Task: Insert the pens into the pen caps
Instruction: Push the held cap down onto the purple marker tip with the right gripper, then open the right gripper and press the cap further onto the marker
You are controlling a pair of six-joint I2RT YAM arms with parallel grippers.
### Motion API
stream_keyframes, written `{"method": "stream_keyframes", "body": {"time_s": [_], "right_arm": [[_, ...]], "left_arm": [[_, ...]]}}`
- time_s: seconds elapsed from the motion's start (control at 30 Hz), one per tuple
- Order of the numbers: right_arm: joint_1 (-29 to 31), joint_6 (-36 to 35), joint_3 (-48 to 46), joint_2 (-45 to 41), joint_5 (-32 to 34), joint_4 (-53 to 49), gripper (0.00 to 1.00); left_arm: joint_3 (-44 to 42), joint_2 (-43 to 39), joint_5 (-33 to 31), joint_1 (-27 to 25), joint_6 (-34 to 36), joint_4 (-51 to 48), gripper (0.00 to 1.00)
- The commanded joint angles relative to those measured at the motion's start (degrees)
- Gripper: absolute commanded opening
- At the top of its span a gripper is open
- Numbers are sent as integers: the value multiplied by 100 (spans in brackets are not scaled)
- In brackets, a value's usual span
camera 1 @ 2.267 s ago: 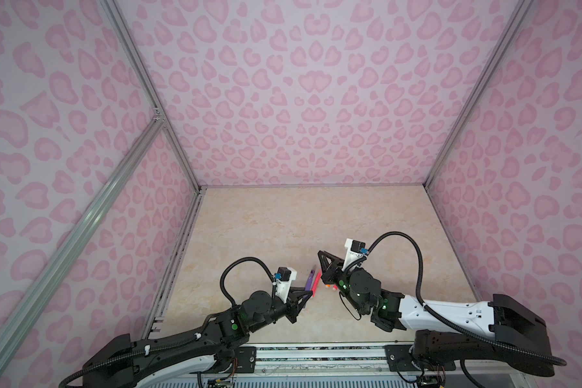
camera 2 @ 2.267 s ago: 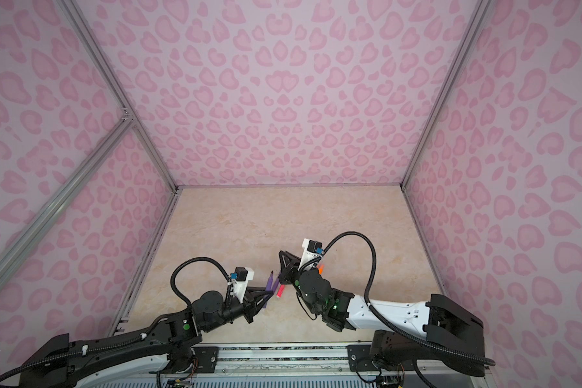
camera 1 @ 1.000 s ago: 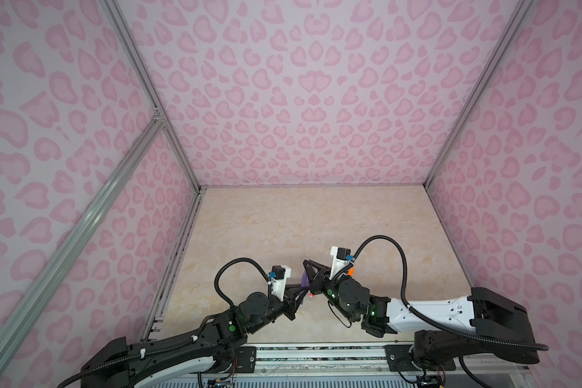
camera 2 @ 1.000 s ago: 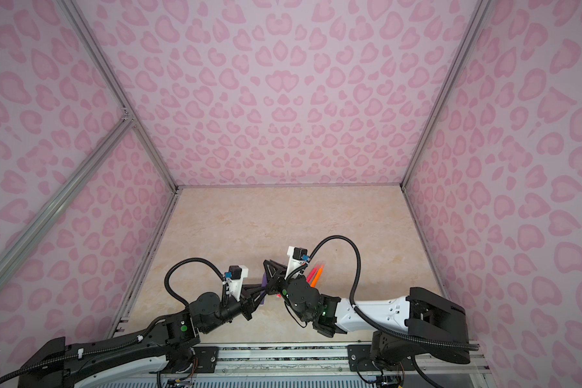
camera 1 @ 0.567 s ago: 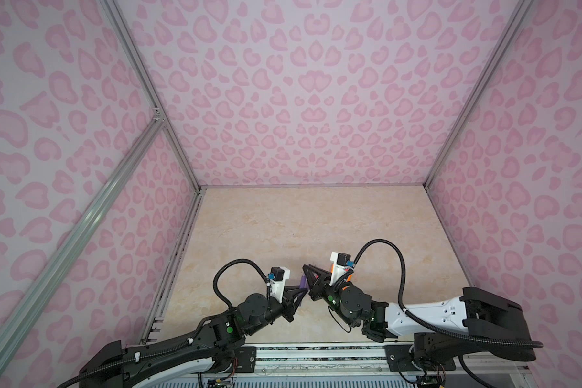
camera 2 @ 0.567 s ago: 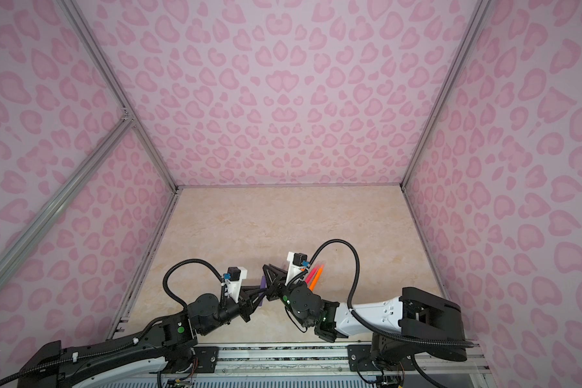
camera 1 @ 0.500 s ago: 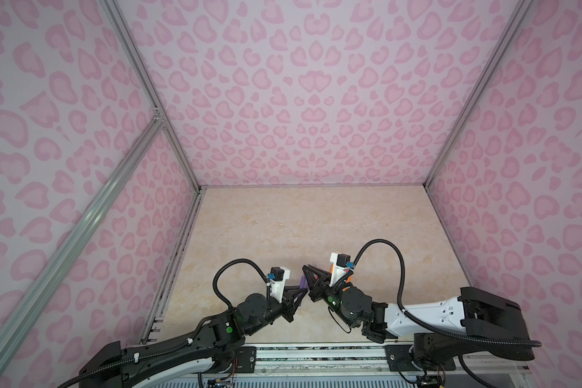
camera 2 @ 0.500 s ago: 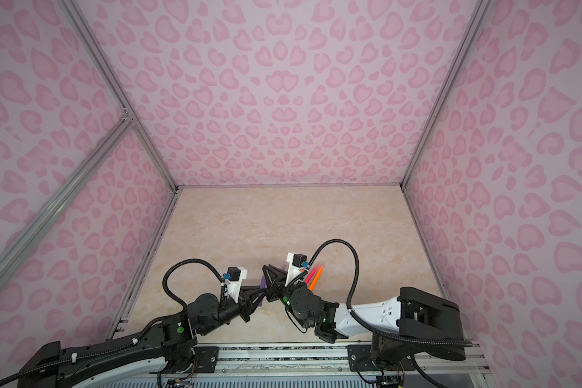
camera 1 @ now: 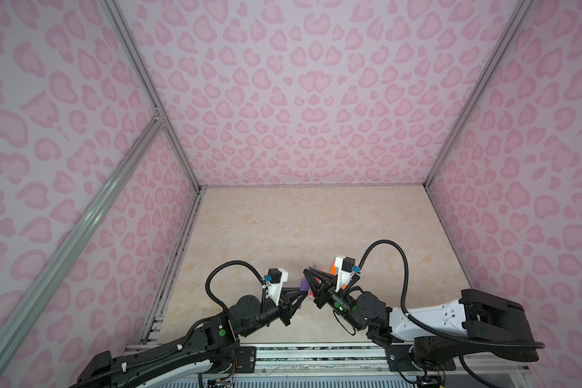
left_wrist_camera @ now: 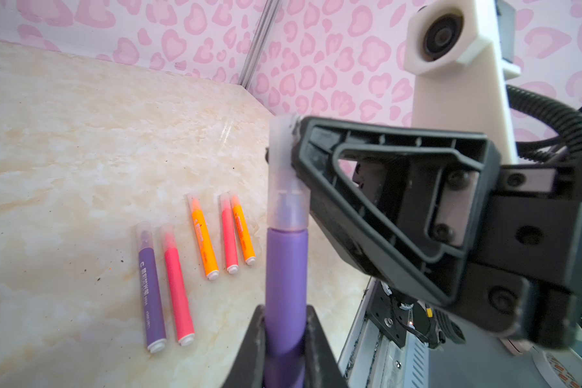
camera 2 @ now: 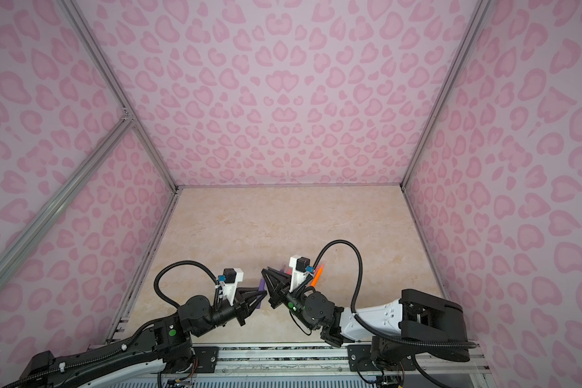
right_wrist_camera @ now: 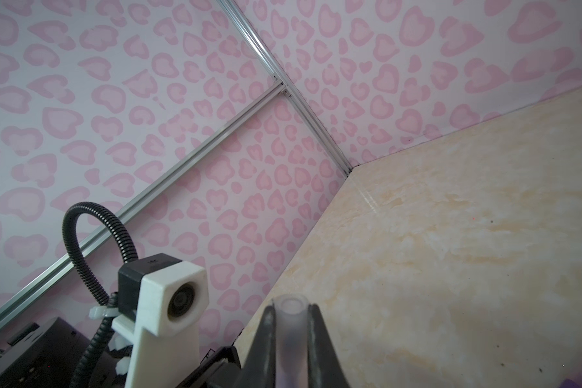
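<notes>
My left gripper [left_wrist_camera: 284, 312] is shut on the barrel of a purple pen [left_wrist_camera: 285, 268]. A clear pen cap [left_wrist_camera: 284, 188] sits over that pen's tip, and my right gripper [right_wrist_camera: 291, 307] is shut on the cap [right_wrist_camera: 290, 332]. In both top views the two grippers meet tip to tip near the table's front middle, left gripper [camera 1: 301, 295] and right gripper [camera 1: 308, 273], with the purple pen [camera 2: 261, 285] between them. Several other pens lie side by side on the table with clear caps on their tips, among them a purple one [left_wrist_camera: 151, 285], a pink one [left_wrist_camera: 178, 285] and an orange one [left_wrist_camera: 204, 242].
The beige marble table [camera 1: 299, 228] is walled on three sides by pink patterned panels. A metal rail [camera 1: 316, 349] runs along the front edge under both arm bases. The lying pens are mostly hidden behind the right wrist in the top views; an orange one [camera 2: 316, 276] shows.
The right gripper has swung left with the cap to meet the left gripper and the purple pen's tip. Over the last half second both arms have barely moved.
</notes>
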Motion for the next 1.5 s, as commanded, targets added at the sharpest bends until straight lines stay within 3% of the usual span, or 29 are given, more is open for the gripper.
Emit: {"method": "stream_keyframes", "body": {"time_s": [0.0,0.2,0.33,0.4,0.57,0.7,0.87,1.33,1.47], "right_arm": [[34,-17,-35,145,-574,223,0],[42,199,31,321,-620,418,0],[38,232,151,148,-577,-71,4],[38,201,238,66,-466,-402,11],[17,137,164,-163,30,-532,46],[-130,103,290,-475,56,-1044,55],[-375,134,791,-724,-95,-2285,56],[-752,138,1767,-125,-364,-3216,55],[-759,130,1872,18,-407,-3253,48]], "left_arm": [[30,-44,-603,41,-1,568,3],[117,121,-926,42,118,530,3],[171,319,-1218,44,214,504,3],[238,456,-1191,43,251,501,3],[308,733,-889,42,304,567,3],[301,791,-780,48,313,586,3],[290,809,-735,43,302,618,3],[310,942,-682,33,304,663,3],[301,892,-677,33,304,646,3]]}}
